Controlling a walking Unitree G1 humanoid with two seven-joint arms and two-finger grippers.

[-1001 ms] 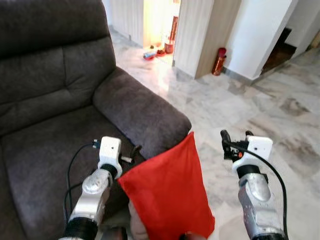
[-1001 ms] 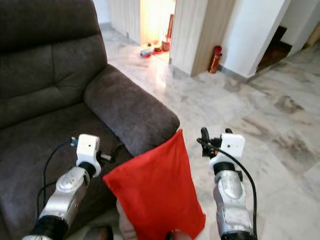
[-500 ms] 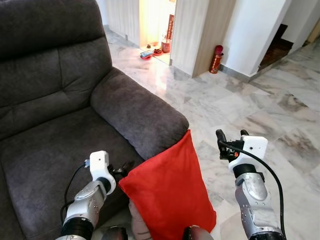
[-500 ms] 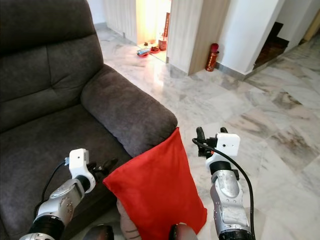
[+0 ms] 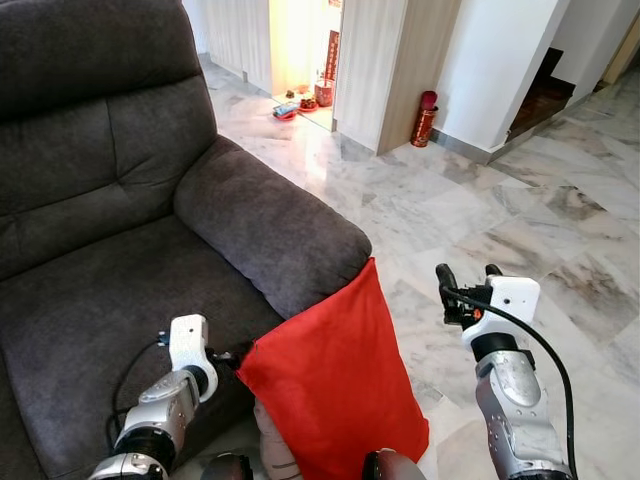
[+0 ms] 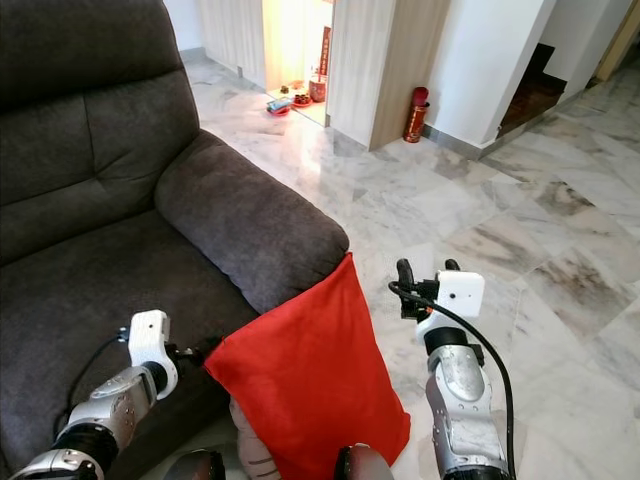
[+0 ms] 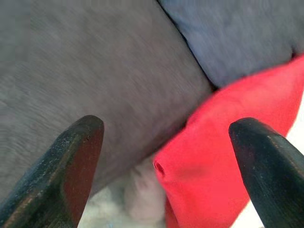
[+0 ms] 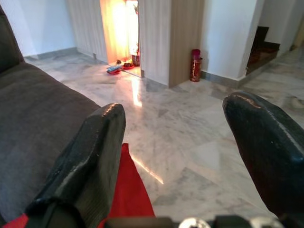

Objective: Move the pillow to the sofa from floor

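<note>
The soft, light red fabric pillow (image 5: 335, 385) suits an edge pinch; both grippers' jaws gape empty: left gripper (image 7: 171, 166), right gripper (image 5: 464, 283).

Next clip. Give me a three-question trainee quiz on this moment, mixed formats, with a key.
1. True or false: the red pillow already lies on the sofa seat.
2. Which gripper is nearer the pillow's corner: A) left gripper B) right gripper?
3. Fill in: the pillow's top corner leans against the sofa's ____.

Key:
1. False; it stands in front of the sofa, by the armrest.
2. A.
3. Armrest.
</note>
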